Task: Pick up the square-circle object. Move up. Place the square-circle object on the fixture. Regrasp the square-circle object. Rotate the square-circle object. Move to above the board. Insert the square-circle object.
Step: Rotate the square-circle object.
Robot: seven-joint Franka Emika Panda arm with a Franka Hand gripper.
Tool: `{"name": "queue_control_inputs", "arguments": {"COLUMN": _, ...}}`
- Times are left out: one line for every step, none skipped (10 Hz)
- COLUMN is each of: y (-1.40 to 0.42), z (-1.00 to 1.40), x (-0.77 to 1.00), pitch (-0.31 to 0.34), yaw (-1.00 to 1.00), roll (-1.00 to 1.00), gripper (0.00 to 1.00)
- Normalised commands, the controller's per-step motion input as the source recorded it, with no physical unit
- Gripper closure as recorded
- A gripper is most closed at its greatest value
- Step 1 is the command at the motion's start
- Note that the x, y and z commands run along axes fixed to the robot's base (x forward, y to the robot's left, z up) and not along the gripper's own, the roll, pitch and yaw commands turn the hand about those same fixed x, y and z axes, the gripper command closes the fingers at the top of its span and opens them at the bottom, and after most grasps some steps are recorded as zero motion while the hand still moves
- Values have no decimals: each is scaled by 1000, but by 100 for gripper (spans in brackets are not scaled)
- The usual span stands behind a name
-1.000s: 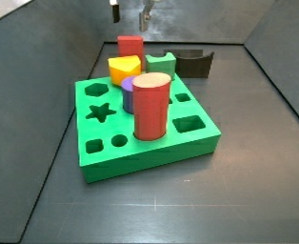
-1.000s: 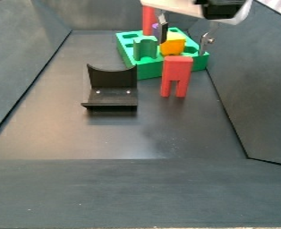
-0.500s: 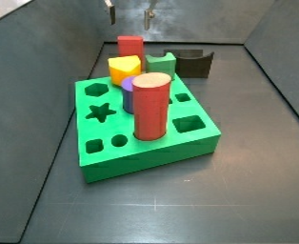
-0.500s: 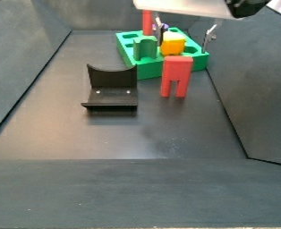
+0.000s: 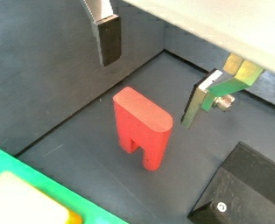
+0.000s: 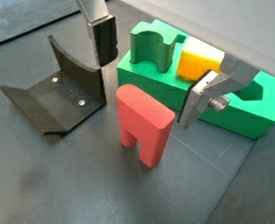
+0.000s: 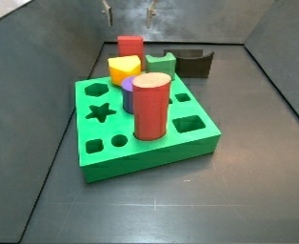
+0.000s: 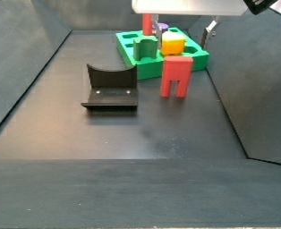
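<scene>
Wrist views show the gripper (image 5: 158,74) at the same height as before, held wide open and empty above the ungrasped peg (image 5: 143,129).

Both wrist views look down past the gripper (image 5: 151,74); side views apparently face oppositely.

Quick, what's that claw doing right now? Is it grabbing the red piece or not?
Gripper: open and holding nothing. Its fingers hang apart above the square-circle object, one on each side, not touching it. The piece stands on the floor beside the fixture.
</scene>
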Motion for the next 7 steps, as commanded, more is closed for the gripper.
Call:
{"name": "queue_control_inputs", "arguments": {"y": 0, "z": -1000, "x": 0, "pitch": 35, "yaw": 136, "roll": 12, "gripper": 0}}
{"name": "queue_control_inputs", "arguments": {"y": 1, "z": -1000, "x": 8, "pitch": 25, "yaw": 89, "roll": 13, "gripper": 0}}
{"name": "queue_control_inputs", "arguments": {"y": 4, "z": -1000, "x": 29, "pitch": -11, "yaw": 57, "roll": 18, "gripper": 0}}
{"name": "queue_control_inputs", "arguments": {"y": 4, "z": -961, "x": 30, "pitch": -20, "yaw": 47, "roll": 20, "gripper": 0}}
{"name": "queue_control_inputs", "arguments": {"y": 5, "z": -760, "x": 29, "pitch": -25, "yaw": 41, "roll": 22, "gripper": 0}}
{"name": "queue_control_inputs", "arguments": {"y": 5, "z": -606, "x": 29, "pitch": -25, "yaw": 40, "roll": 23, "gripper": 0}}
{"name": "queue_control_inputs", "arguments": {"y": 5, "z": -400, "x": 33, "pitch": -24, "yaw": 38, "roll": 24, "gripper": 0}}
